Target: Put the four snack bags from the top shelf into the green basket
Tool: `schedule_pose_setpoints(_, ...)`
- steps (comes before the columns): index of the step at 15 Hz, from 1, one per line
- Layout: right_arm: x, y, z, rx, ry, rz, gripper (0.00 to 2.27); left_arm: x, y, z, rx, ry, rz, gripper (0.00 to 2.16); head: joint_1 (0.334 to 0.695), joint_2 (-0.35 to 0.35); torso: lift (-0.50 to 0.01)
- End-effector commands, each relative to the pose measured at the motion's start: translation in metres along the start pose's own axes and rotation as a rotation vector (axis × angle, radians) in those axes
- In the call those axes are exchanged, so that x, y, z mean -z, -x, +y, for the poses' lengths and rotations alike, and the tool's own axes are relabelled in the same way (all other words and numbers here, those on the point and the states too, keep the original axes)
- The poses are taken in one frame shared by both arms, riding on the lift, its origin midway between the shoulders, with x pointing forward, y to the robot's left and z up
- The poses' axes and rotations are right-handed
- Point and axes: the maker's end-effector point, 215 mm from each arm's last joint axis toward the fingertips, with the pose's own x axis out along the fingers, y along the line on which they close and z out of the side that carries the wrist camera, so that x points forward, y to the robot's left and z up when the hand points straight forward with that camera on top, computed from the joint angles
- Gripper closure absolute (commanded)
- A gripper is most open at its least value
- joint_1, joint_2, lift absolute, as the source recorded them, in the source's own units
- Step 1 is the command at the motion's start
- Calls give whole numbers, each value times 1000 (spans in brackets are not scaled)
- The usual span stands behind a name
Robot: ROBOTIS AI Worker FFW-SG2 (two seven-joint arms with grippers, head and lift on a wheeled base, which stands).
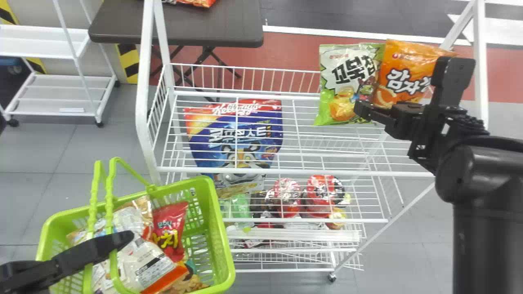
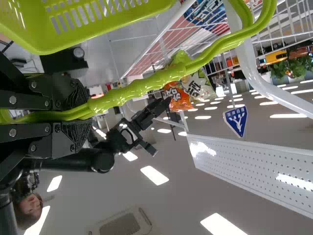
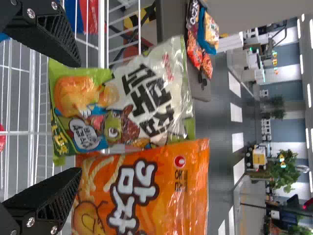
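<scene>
The white wire rack [image 1: 143, 90] took up the middle, its top shelf [image 1: 294, 172] nearest the head. At seven to eight o'clock from the right gripper [image 3: 78, 117] sat the green basket [image 1: 227, 249], already holding packets, a red bag [image 1: 169, 232] among them. Two snack bags stood upright at the shelf's one o'clock corner, edges touching: a green-and-white bag [image 1: 347, 77] and, on its three o'clock side, an orange bag [image 1: 402, 77].

Everything hinged on how the right gripper lined up. Its fingers were spread, with the green-and-white bag mostly across the gap, at about eleven o'clock, long axis upright; the orange one lay nearer one o'clock, partly behind one finger (an easy neighbour to snag). The right arm was clearly the nearer, and a short straight push before closing seemed right. The left gripper [image 2: 80, 116] was clamped on the basket's handles [image 2: 151, 84].
</scene>
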Motion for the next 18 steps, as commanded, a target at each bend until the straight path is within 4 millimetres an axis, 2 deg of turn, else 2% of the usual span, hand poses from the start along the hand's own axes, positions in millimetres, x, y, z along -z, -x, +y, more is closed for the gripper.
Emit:
schedule_pose_setpoints(1,-4,-22,-5,1,7,-19,43,1,-1,-2,13,-1,1,2148,695,-151,0)
schedule_pose_setpoints(4,-8,-50,-1,-4,29,-31,76,2,-1,-2,11,4,2,2148,695,-155,0)
schedule_pose_setpoints(6,-8,-67,9,-19,50,-31,90,2,0,-1,11,3,2,2148,695,-149,0)
schedule_pose_setpoints(8,-1,-76,19,-40,61,-17,215,2,-1,-2,12,4,2,2148,695,-134,0)
schedule_pose_setpoints(9,1,-77,21,-46,65,-11,407,2,0,-2,10,5,1,2148,695,-128,0)
schedule_pose_setpoints(10,3,-77,22,-47,78,-6,748,1,1,-2,10,1,0,2148,695,-123,0)
schedule_pose_setpoints(11,6,-77,23,-54,77,2,1193,2,1,-2,10,4,0,2148,695,-115,0)
schedule_pose_setpoints(12,12,-76,24,-52,75,17,1905,1,1,-2,10,1,0,2148,695,-113,0)
schedule_pose_setpoints(13,16,-76,25,-51,71,26,2243,1,1,-2,10,0,0,2148,695,-111,0)
schedule_pose_setpoints(16,20,-72,19,-47,60,25,2246,1,1,-2,10,0,0,2148,695,-111,0)
schedule_pose_setpoints(18,15,-65,20,-55,44,3,2246,1,2,-2,7,1,-4,2148,695,-113,0)
